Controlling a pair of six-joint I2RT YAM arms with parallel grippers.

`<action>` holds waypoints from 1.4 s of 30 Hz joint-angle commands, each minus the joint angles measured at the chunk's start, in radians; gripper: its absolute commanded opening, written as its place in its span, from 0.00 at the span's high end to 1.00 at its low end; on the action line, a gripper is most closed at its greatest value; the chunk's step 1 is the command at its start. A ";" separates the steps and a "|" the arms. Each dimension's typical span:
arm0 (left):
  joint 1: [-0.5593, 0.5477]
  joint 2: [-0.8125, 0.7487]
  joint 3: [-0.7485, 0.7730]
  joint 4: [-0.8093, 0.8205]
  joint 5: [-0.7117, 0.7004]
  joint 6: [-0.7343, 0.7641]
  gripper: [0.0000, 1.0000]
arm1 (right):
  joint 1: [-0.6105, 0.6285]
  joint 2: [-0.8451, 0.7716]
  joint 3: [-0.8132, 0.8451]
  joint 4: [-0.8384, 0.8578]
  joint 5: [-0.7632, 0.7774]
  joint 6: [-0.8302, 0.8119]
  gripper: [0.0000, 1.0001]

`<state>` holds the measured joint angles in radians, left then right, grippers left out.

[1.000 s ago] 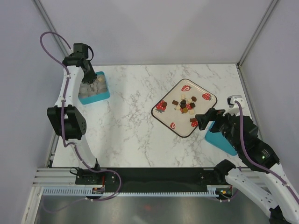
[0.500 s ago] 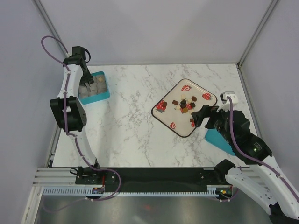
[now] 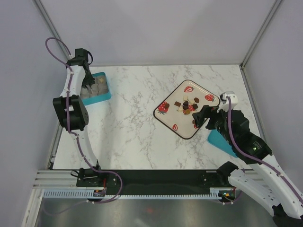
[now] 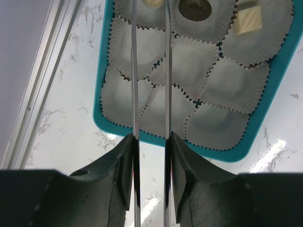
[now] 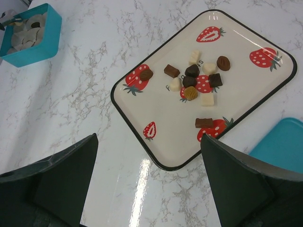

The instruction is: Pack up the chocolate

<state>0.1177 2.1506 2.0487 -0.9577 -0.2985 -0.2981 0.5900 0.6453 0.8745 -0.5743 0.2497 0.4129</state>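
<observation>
Several chocolate pieces (image 3: 188,106), dark, mid brown and pale, lie in the middle of a cream strawberry-print tray (image 3: 177,120); they also show in the right wrist view (image 5: 191,71) on the tray (image 5: 161,118). My right gripper (image 3: 201,118) is open and empty above the tray's near corner (image 5: 149,142). My left gripper (image 3: 87,85) holds long metal tongs (image 4: 134,71) over a teal box (image 4: 102,101) of paper cups. Three far cups hold pieces, one dark (image 4: 194,7). The tong tips are out of view.
The teal box (image 3: 105,94) stands at the far left, near the table's edge. A flat teal lid (image 3: 218,139) lies right of the tray, partly under my right arm, and shows in the right wrist view (image 5: 279,142). Grey walls enclose the marble table.
My right gripper has moved a little left and forward, toward the tray. My left arm has shifted its elbow while the tongs stay over the teal box.
</observation>
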 commanded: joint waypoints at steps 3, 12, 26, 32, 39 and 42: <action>0.007 -0.023 0.041 0.039 -0.036 0.039 0.55 | 0.002 0.008 0.006 0.048 0.020 -0.011 0.02; 0.007 -0.090 0.019 0.030 -0.028 0.053 0.48 | 0.002 -0.021 0.018 0.042 0.005 0.006 0.02; -0.270 -0.346 -0.113 0.030 0.128 0.099 0.49 | 0.002 -0.064 0.084 -0.042 0.014 0.009 0.02; -0.592 -0.434 -0.217 0.050 0.159 0.108 0.49 | 0.002 -0.085 0.101 -0.090 0.037 0.010 0.02; -0.868 -0.471 -0.262 0.088 0.255 0.077 0.49 | 0.002 -0.101 0.123 -0.140 0.060 0.006 0.02; -0.953 -0.457 -0.268 0.105 0.294 0.051 0.49 | 0.002 -0.105 0.132 -0.145 0.071 0.007 0.02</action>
<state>-0.7780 1.7378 1.7809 -0.9047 -0.0669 -0.2382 0.5900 0.5499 0.9676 -0.7048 0.2901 0.4187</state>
